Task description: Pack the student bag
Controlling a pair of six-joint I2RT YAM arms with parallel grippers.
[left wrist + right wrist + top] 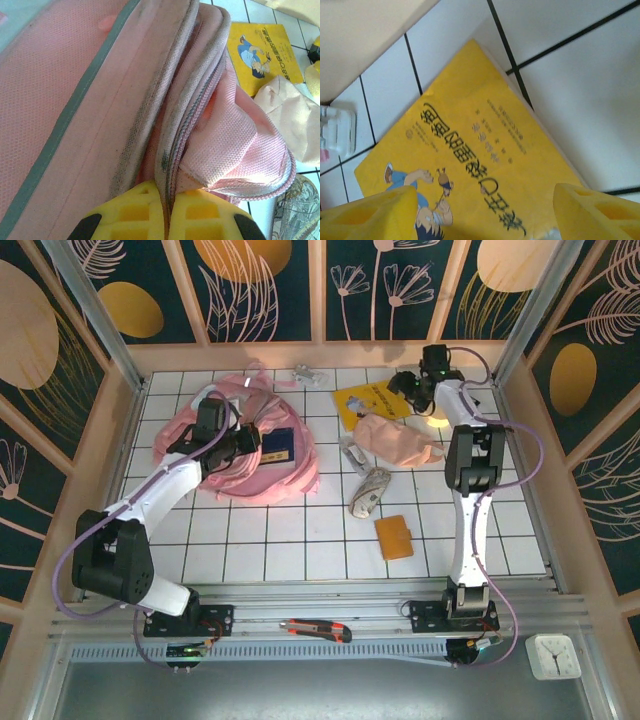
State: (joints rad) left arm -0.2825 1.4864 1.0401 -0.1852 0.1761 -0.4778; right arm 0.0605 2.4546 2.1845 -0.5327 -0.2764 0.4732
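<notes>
A: From above, where's the bag?
B: The pink student bag point(235, 475) lies left on the tiles. The left gripper point(250, 438) sits at its opening, likely to hold it open.
A: Left wrist?
B: Its yellow fingers point(130, 215) are pinched together on the zipper edge.
A: Right wrist?
B: The right gripper point(485, 215) hovers, jaws apart, over the yellow book point(470, 150), probably to pack it.
</notes>
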